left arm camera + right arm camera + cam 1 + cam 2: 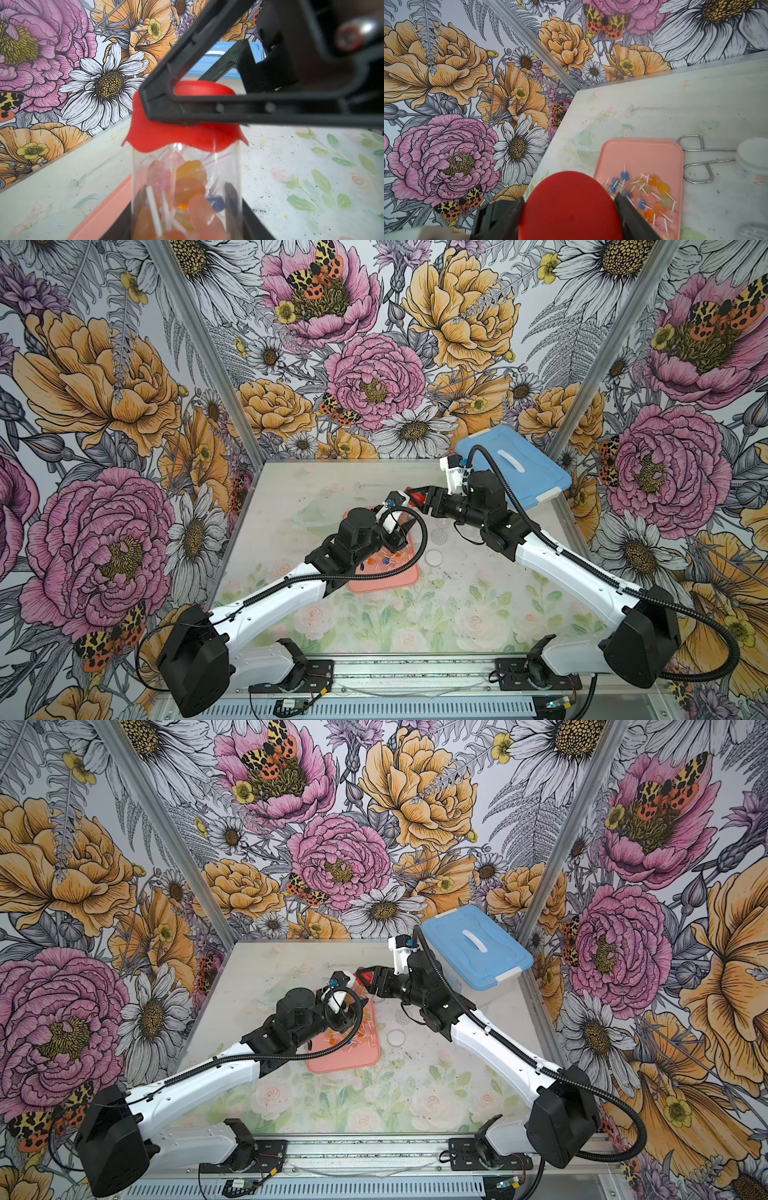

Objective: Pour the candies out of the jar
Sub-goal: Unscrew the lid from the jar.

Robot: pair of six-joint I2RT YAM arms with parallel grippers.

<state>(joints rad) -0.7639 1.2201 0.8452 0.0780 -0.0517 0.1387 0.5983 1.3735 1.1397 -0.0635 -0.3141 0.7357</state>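
Many candies (190, 174) fill the clear jar (228, 166), which the left gripper (187, 216) clamps by its body above the edge of the pink tray (641, 153). The right gripper (569, 197) is closed on the jar's red lid (182, 137), one finger on each side. The lid is still on. More candies lie loose on the tray.
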